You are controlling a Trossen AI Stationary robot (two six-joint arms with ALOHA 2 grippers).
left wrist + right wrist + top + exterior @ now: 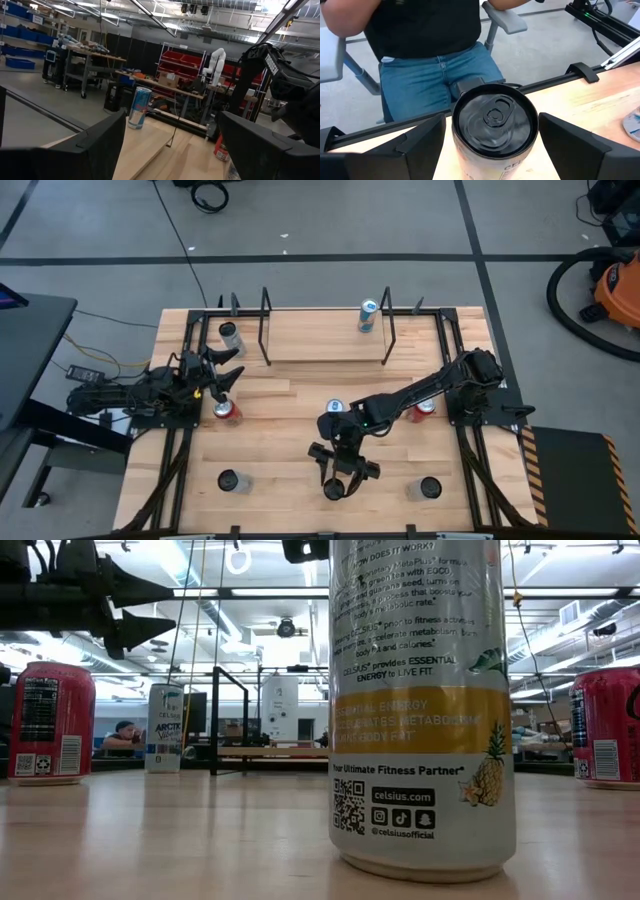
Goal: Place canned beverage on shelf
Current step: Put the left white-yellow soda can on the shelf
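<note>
A tall white and yellow can with a black top (495, 120) stands upright on the table near its front edge, filling the low view (420, 710). My right gripper (338, 483) is open. Its fingers (420, 142) stand on either side of the can's top, slanting down from the far side, with a narrow gap on each side. The shelf (325, 340) stands at the table's far edge; a blue and silver can (368, 315) stands at its right end. My left gripper (225, 370) waits open at the table's left edge, above a red can (225, 410).
Other cans stand around: a blue-topped one (335, 408) beside the right arm, a red one (425, 408), dark-topped ones (230, 480) (430, 488) at the near corners, and one (230, 335) left of the shelf. A seated person (435, 60) is beyond the near edge.
</note>
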